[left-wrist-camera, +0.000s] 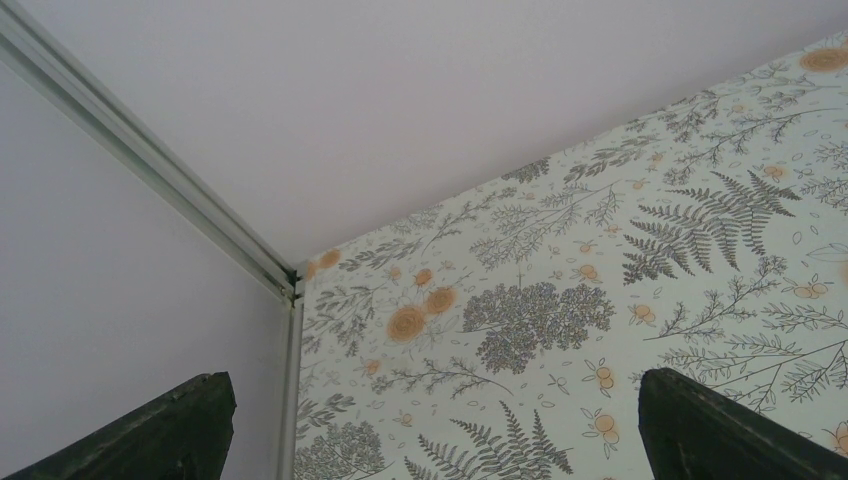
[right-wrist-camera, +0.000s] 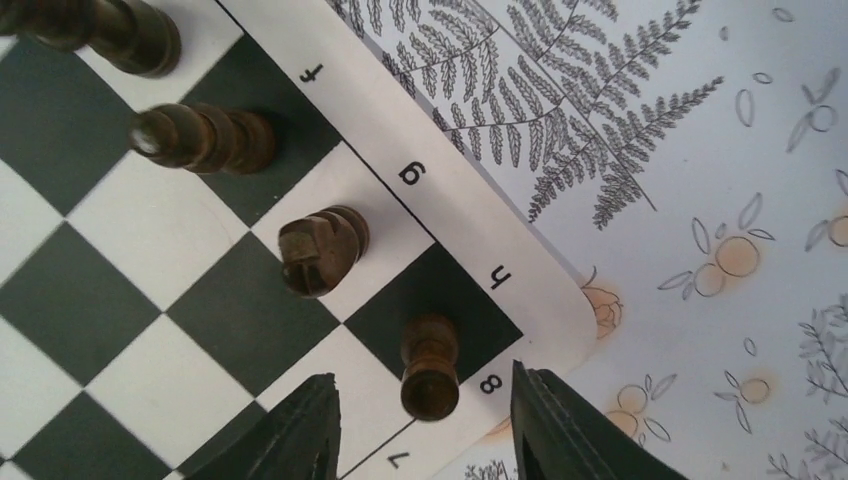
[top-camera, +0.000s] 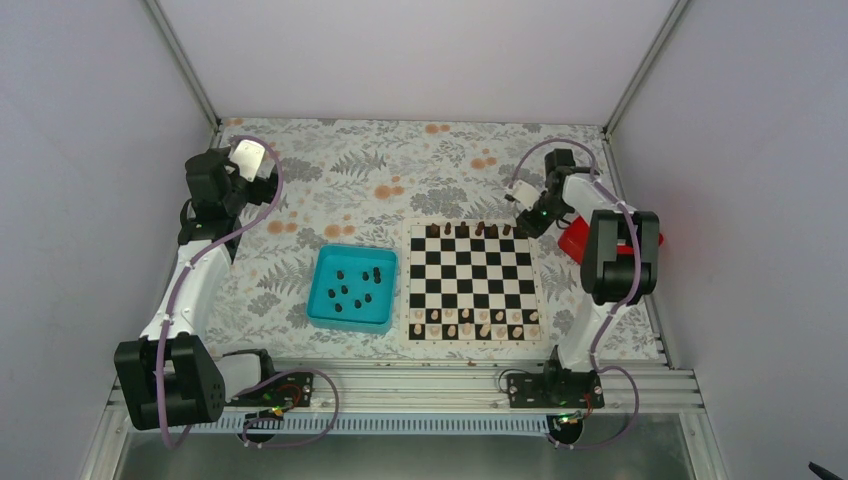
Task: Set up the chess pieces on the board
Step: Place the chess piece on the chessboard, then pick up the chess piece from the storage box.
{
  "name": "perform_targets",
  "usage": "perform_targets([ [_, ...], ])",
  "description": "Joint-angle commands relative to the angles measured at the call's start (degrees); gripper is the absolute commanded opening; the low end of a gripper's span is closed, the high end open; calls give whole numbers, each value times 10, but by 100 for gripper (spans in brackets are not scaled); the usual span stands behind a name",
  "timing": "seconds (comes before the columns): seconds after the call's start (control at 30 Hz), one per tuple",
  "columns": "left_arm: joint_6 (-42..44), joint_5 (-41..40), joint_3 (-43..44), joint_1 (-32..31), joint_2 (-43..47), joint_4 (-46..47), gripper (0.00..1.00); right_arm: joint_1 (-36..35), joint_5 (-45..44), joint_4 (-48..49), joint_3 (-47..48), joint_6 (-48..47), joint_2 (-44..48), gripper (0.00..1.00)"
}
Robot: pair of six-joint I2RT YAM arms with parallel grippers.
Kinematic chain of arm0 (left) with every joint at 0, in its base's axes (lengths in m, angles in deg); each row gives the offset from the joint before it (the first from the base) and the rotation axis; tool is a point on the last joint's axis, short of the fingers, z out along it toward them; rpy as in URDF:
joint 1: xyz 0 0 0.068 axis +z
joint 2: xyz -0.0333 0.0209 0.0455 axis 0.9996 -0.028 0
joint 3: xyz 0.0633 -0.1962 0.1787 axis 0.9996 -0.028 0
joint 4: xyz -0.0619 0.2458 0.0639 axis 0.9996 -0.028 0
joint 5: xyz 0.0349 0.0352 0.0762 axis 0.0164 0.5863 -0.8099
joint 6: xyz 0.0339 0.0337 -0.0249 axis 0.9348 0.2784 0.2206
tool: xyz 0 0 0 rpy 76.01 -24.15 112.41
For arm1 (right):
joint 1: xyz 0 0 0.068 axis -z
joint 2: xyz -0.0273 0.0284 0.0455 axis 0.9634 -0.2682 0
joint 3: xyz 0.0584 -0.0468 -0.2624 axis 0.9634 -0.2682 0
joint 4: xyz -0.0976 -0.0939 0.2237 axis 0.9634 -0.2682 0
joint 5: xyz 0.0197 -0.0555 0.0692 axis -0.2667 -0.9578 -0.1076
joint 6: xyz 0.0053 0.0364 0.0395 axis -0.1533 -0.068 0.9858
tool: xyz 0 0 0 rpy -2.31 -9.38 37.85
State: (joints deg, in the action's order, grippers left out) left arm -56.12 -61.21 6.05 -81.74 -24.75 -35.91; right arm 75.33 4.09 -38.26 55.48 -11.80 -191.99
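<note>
The board (top-camera: 470, 278) lies mid-table. The teal tray (top-camera: 318, 292) sits just left of it with loose chess pieces (top-camera: 352, 290) inside. The left gripper (left-wrist-camera: 435, 378) hangs spread and empty. The right gripper (right-wrist-camera: 422, 400) is spread around a corner piece (right-wrist-camera: 430, 365), not touching it. The pieces look light, hard and tippy, so pinch the middle gently.

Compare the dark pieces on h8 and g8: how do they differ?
The h8 piece has a plain round top, the g8 piece a notched, knight-like head. The h8 piece stands on a dark square, the g8 piece on a white one. The open right gripper straddles the h8 piece, not the g8 piece. Both are dark brown and upright.
</note>
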Motion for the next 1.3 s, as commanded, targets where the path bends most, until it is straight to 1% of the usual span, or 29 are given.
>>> perform_targets([
  [0.0, 1, 8, -2, 2, -1, 13, 100, -4, 18, -32, 38, 1, 49, 46],
  [0.07, 1, 9, -1, 2, -1, 13, 100, -23, 14, -52, 61, 4, 66, 48],
  [0.17, 1, 9, 0, 2, -3, 13, 100, -83, -9, -73, 98, 20, 94, 49],
  [0.33, 1, 8, 1, 1, 0, 11, 100, -243, -30, -91, 162, 58, 121, 49],
  [0.4, 0, 8, 0, 2, 0, 11, 100, -321, -37, -93, 187, 74, 116, 49],
  [0.47, 0, 8, 1, 1, 0, 10, 100, -381, -45, -94, 206, 86, 101, 48],
  [0.57, -1, 9, 2, 2, -1, 10, 100, -450, -49, -95, 224, 98, 67, 47],
  [0.63, -1, 9, 1, 1, -1, 10, 100, -483, -50, -95, 233, 104, 35, 45],
  [0.8, -1, 8, 1, 2, 0, 10, 100, -537, -57, -88, 246, 111, -35, 39],
  [0.97, 0, 9, -1, 2, 1, 11, 100, -558, -59, -76, 250, 111, -80, 30],
  [1.07, -1, 9, -2, 2, 0, 12, 100, -563, -57, -72, 254, 111, -97, 28],
  [1.27, 0, 8, -3, 2, -1, 13, 100, -564, -78, -64, 258, 112, -126, 28],
])
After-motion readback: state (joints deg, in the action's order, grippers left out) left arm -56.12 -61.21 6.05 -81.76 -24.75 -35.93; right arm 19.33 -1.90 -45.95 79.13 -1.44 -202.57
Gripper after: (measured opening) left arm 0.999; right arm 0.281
